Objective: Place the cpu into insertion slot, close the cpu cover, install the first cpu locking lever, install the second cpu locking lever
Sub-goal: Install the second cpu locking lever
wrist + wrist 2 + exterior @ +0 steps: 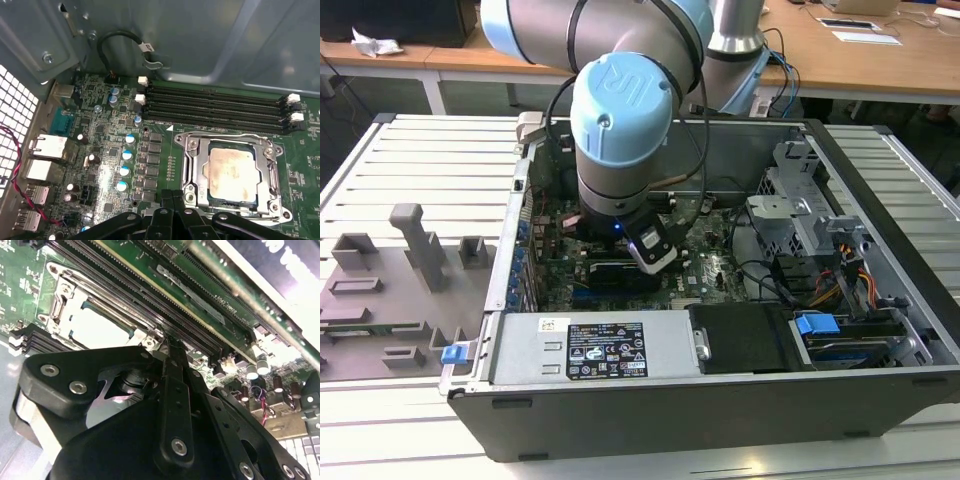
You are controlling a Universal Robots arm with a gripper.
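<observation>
The cpu (232, 174) sits seated in the insertion slot (197, 175) on the green circuit board (105, 170), with the cpu cover (264, 165) lying closed over its edges. The pincer (172, 196) hangs just beside the socket's edge, fingers clenched together and grasping nothing. Memory slots (215, 102) run alongside.

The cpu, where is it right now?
In both wrist views the cpu sits in the insertion slot, framed by the cpu cover, beside the memory slots.
</observation>
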